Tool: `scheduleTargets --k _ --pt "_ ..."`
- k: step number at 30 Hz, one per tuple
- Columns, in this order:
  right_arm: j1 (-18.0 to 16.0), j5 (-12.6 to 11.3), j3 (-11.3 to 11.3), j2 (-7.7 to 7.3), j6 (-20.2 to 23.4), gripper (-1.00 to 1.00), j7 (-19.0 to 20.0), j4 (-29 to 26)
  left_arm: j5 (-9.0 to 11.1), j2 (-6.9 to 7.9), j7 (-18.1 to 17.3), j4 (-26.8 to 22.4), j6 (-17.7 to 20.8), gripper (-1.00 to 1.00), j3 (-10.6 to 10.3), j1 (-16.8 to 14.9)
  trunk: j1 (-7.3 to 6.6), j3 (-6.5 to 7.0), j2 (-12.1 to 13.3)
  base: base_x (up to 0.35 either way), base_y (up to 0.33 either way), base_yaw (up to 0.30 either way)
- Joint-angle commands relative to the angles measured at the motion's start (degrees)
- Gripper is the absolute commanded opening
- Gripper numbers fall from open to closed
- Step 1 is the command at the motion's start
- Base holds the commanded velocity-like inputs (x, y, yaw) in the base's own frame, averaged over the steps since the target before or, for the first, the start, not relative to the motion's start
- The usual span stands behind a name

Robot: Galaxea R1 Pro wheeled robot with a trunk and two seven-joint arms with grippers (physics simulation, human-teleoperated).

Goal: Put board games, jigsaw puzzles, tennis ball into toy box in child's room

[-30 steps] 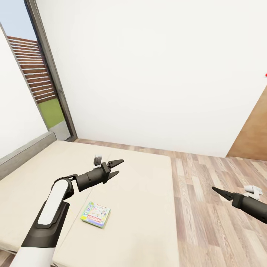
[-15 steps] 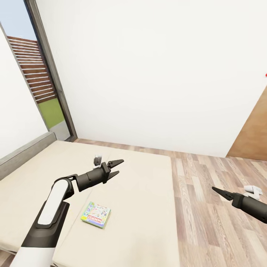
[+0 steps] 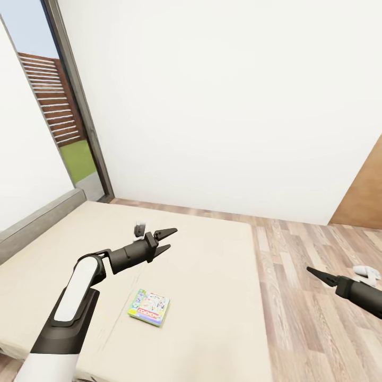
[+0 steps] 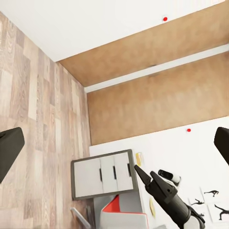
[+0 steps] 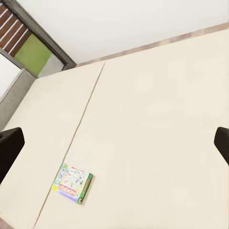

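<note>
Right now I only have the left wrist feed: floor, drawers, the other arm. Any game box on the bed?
Observer: Yes. One white-green game box lies flat on the bed.
Operator: Where is it relative to the left claw?
Observer: The left claw is open above the mattress, apart from the box, which lies nearer the robot.
Operator: Right claw state?
Observer: The right claw is open and empty, out over the wood floor beside the bed.
</note>
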Motion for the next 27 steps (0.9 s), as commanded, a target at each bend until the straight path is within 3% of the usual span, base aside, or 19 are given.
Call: scheduleTargets --k 1,11,27 --pt "-0.1 0.1 -0.4 0.01 0.3 1.00 0.2 0.0 0.6 0.04 0.5 0.0 0.1 1.00 0.0 -0.1 0.03 -0.12 -0.1 0.000 0.264 0.000" --pt "-0.1 0.1 -1.5 0.02 0.2 1.00 0.2 0.0 0.5 0.04 0.4 0.0 0.1 1.00 0.0 0.0 0.03 -0.12 -0.1 0.000 0.201 0.000" --pt "-0.1 0.1 -1.8 0.02 0.2 1.00 0.2 0.1 0.5 0.04 0.4 0.0 0.1 1.00 0.0 0.0 0.03 -0.12 -0.1 0.000 0.040 0.000"
